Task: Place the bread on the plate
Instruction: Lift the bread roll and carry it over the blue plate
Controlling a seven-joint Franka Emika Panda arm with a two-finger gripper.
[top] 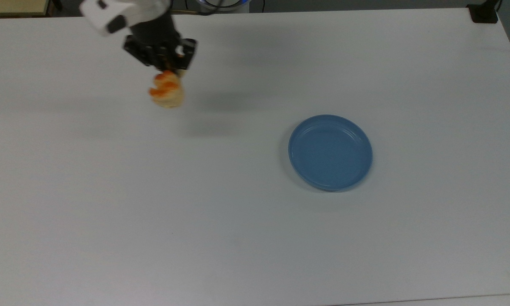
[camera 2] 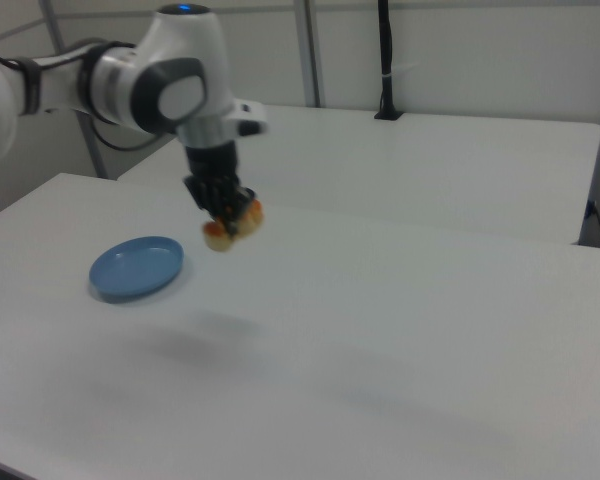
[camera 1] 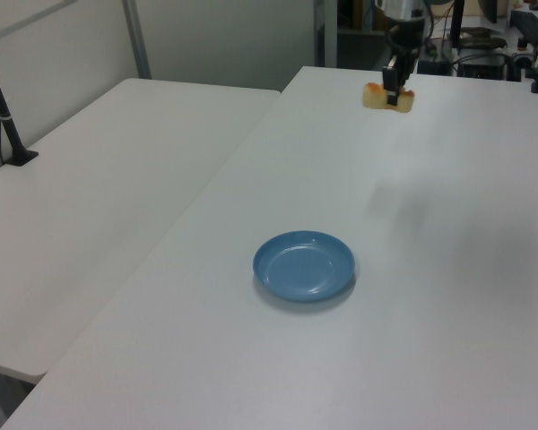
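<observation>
The pick-up stage appears complete. The black two-finger gripper (top: pixel 168 73) is clamping the small oblong pale-cream bread with orange-brown glazed patches (top: pixel 166 91), and its fingers are pressing on the bun from both sides. The bread is hanging clear of the white table (top: pixel 237 238): in the top view a soft shadow is lying on the tabletop below and to the right of the bun, apart from it. In the right view the bread (camera 2: pixel 230 228) is hanging under the gripper (camera 2: pixel 228 212) above the table surface.

In the top view the bread is sitting in the upper left of the frame. In the left view the bread (camera 1: pixel 387 97) and the gripper (camera 1: pixel 394 92) are appearing in the upper right of the frame.

Remaining work, as a judgement: carrying the bread over to the plate, lowering it, and releasing it. Roughly the first third of the task looks done.

Containers: the round, shallow, plain blue plate with a raised rim (top: pixel 297 131) is resting flat on the table, right of centre in the top view, well apart from the bread. Nothing is lying in it. In the left view the plate (camera 1: pixel 269 253) is sitting near the frame centre; in the right view the plate (camera 2: pixel 105 264) is lying at the left of the frame.
</observation>
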